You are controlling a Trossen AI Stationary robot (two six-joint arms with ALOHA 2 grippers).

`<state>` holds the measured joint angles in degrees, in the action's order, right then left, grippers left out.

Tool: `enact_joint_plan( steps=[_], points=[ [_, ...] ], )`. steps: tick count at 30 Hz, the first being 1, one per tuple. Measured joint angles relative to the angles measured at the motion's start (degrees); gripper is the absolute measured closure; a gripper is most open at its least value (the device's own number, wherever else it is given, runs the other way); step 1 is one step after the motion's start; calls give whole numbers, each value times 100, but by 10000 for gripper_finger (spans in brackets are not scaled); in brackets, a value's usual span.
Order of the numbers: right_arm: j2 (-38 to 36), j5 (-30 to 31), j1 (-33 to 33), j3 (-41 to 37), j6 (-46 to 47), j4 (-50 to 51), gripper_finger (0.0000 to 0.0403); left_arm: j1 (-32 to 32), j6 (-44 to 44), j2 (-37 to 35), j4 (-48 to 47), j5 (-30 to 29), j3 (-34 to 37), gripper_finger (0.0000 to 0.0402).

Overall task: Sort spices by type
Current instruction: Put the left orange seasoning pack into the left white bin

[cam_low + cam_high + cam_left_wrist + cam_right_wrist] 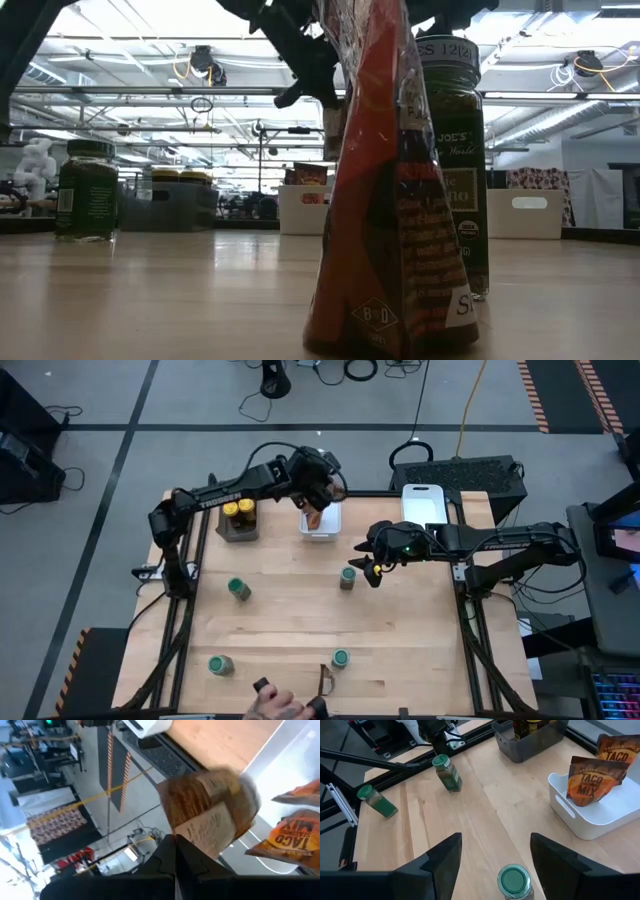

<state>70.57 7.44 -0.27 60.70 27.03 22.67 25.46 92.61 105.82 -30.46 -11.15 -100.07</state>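
Note:
My left gripper (316, 508) is shut on a brown-orange packet (210, 812) over the white tray (321, 532) at the table's far side. Two like packets (590, 785) stand in that tray. My right gripper (495, 865) is open near the table's middle. Its fingers hang well above an upright green-lidded jar (515, 882) without touching it. Three more green-lidded jars (238, 589) (220, 664) (340, 658) stand on the table. Yellow-lidded jars (238, 508) sit in the dark tray (238, 530). One packet (400, 200) stands near the table's near edge. My left gripper pinches the packet between its two fingers at one edge (192, 842), coming from above. The packet sticks out past the fingertips over the white tray's inside. Whether its lower end touches the tray floor cannot be told.
A second white tray (425, 503) sits at the far right of the table. A person's hand (280, 707) rests at the near edge, next to the standing packet (325, 680). Bare wood lies between the jars in the middle of the table.

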Motion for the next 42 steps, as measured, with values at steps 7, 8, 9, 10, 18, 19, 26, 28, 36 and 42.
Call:
enact_joint_plan(
  steps=[7, 8, 9, 10, 18, 19, 26, 28, 36, 42],
  points=[
    [0, 0, 0, -1, 0, -2, 184, 385, -82, -2, 9, 468, 0, 401],
    [0, 0, 0, -1, 0, -4, 184, 432, -82, 11, 8, 536, 0, 401],
    [0, 0, 0, -1, 0, -4, 184, 459, -82, 56, 37, 580, 0, 401],
    [0, 0, 0, -1, 10, -4, 184, 491, -85, 99, 71, 619, -4, 401],
    [0, 9, 0, -1, 224, -15, 184, 607, -238, 653, 138, 765, 0, 401],
    [0, 9, 0, -1, 252, -15, 184, 607, -286, 712, 144, 779, 0, 401],
    [0, 7, 0, -1, 387, -8, 184, 680, -378, 1024, 52, 793, 0, 401],
    [0, 7, 0, -1, 430, 5, 184, 688, -364, 1034, -48, 793, 0, 401],
    [0, 4, 0, -1, 382, 47, 184, 784, -341, 722, -253, 801, -10, 401],
    [0, 17, -9, -1, 273, 42, 184, 791, -375, 757, -316, 1095, 7, 401]
  ],
)
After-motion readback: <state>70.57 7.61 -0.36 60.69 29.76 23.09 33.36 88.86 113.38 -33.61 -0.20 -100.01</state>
